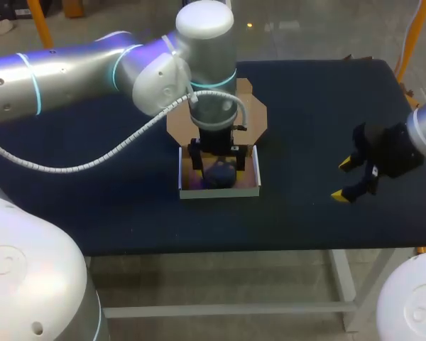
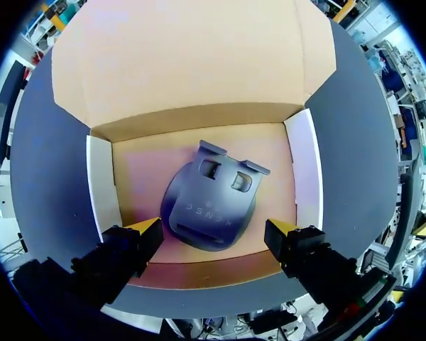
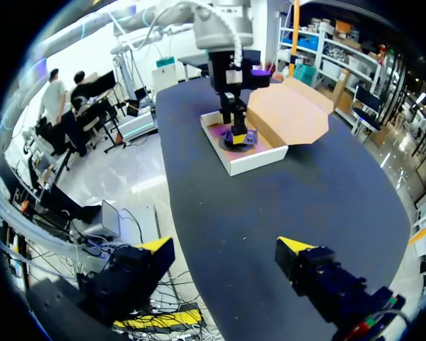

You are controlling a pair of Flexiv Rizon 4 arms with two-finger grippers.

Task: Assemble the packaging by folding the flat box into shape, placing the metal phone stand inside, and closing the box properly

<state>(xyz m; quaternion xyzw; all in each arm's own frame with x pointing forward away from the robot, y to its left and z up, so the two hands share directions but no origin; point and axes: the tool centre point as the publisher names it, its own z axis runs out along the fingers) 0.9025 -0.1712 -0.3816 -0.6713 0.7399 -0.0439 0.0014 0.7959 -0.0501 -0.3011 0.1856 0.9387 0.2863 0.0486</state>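
The folded cardboard box (image 1: 254, 170) stands mid-table with white walls, its brown lid (image 1: 252, 114) lying open behind it. Inside it rests the dark metal phone stand (image 2: 209, 206), flat on the box floor (image 2: 277, 160). My left gripper (image 2: 214, 238) hangs straight above the box, open, its yellow tips on either side of the stand's near end without touching it. In the head view the left gripper (image 1: 214, 160) covers only part of the stand (image 1: 220, 176). My right gripper (image 1: 344, 179) is open well to the right over bare table. The right wrist view shows the box (image 3: 252, 153) and lid (image 3: 287, 114) far ahead of the right gripper (image 3: 227, 249).
The dark table top (image 1: 113, 192) stretches around the box on all sides. A white corrugated cable (image 1: 92, 165) from my left arm hangs over the table's left part. The table's front edge (image 1: 270, 249) runs well below the box.
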